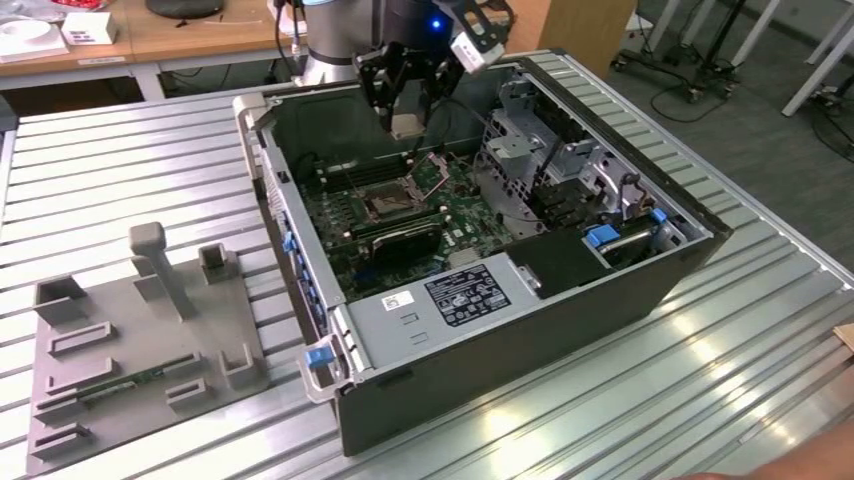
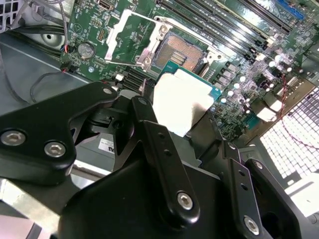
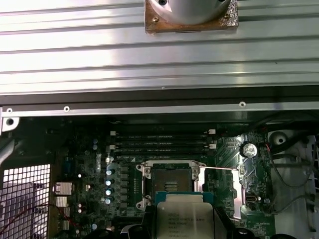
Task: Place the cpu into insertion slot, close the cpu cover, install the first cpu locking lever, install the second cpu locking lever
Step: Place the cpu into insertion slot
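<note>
**CPU HELD ABOVE OPEN SOCKET**

**Tool state.** The gripper [image 2: 180, 122] is clenched on the cpu [image 2: 178, 102]. Its black fingers [image 2: 147, 117] flank two opposite edges of the chip. The exact contact lines are hidden behind the finger linkages, so the grasp appears to be on the edges rather than on the faces. In the exterior view the gripper [image 1: 404, 105] hangs inside the open computer case [image 1: 561, 300] with the cpu [image 1: 404, 125] at its tips.

**Position of the cpu.** The chip is well above the insertion slot [image 1: 386, 205] and apart from it. Its silvery-grey top faces the camera in both wrist views. In the first wrist view the cpu [image 3: 184, 216] overlaps one edge of the insertion slot [image 3: 172, 181] and is not seated in it.

**Insertion slot.** The slot [image 2: 182, 52] is uncovered. Its dark centre with contact field is exposed inside a silvery metal rim.

**CPU cover.** The cpu cover [image 2: 128, 36] is swung open and lies just beside the insertion slot, hinged at one side of it. The cut-out middle shows the green motherboard [image 2: 92, 22] through it.

**Surroundings.** The long black memory slots [image 3: 162, 142] run parallel near the insertion slot, on the side opposite the cpu. The case rests on a ribbed metal table [image 1: 147, 160].
</note>
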You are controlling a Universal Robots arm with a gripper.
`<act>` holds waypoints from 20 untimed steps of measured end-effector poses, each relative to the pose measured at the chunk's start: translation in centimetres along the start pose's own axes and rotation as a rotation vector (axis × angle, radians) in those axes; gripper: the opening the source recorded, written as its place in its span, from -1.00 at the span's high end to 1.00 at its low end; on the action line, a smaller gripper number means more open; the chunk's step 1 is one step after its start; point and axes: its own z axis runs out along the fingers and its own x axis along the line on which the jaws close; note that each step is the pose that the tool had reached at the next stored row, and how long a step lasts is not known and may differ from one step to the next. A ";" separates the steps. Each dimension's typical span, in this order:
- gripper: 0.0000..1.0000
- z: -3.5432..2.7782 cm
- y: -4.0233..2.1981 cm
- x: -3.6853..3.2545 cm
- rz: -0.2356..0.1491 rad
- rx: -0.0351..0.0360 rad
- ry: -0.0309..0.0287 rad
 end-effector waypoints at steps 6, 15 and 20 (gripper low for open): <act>-0.08 0.29 -0.03 0.00 0.000 0.0003 -0.0009; -0.08 0.69 -0.07 -0.01 0.000 0.0002 -0.0023; -0.08 0.74 -0.08 -0.01 0.000 0.0002 -0.0024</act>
